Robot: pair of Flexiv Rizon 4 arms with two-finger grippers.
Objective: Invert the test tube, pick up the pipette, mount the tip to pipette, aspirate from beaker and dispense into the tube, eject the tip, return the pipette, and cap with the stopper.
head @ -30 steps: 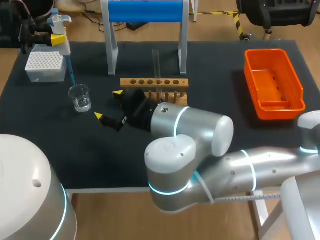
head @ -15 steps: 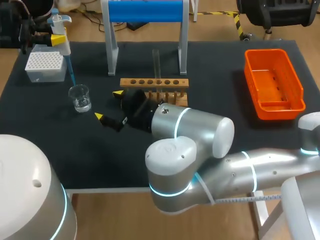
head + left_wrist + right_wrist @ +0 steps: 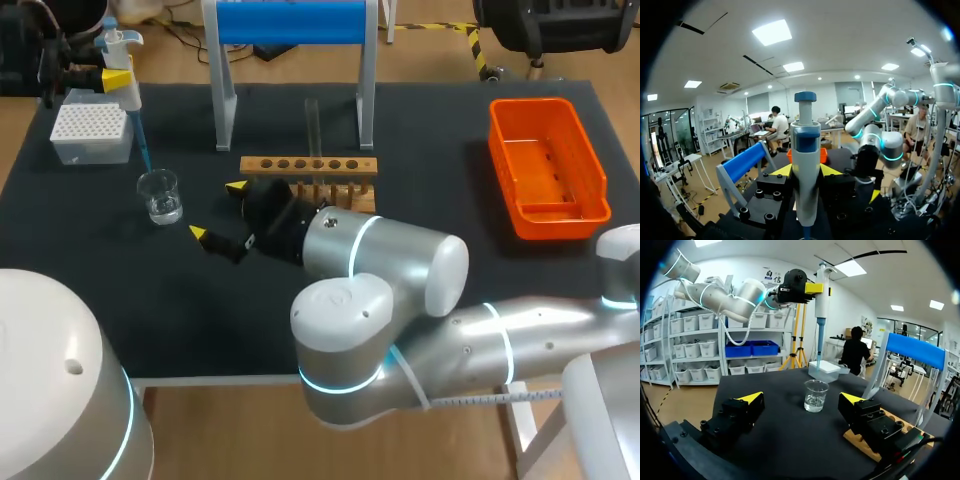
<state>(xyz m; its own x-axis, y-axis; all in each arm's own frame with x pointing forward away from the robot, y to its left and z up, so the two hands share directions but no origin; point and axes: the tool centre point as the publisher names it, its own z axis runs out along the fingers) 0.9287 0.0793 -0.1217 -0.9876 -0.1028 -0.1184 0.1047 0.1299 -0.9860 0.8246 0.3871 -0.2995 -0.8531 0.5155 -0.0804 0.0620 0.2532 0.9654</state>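
My left gripper [image 3: 112, 72] at the table's far left is shut on the white pipette [image 3: 122, 75], held upright between its yellow tips [image 3: 782, 171]. A blue tip [image 3: 143, 150] is mounted on it, its end just above the glass beaker [image 3: 160, 195], which holds a little clear liquid. In the right wrist view the pipette [image 3: 822, 285] hangs over the beaker [image 3: 816, 395]. My right gripper [image 3: 217, 210] lies low beside the wooden rack [image 3: 310, 165], open and empty, the beaker ahead of its fingers [image 3: 751, 396]. A clear test tube [image 3: 312, 125] stands upright in the rack.
A white tip box [image 3: 92, 133] sits behind the beaker at the far left. A blue-topped stand [image 3: 290, 22] straddles the back middle, behind the rack. An orange bin [image 3: 547, 165] lies at the right. My right arm's bulky links [image 3: 380, 270] cover the table's front middle.
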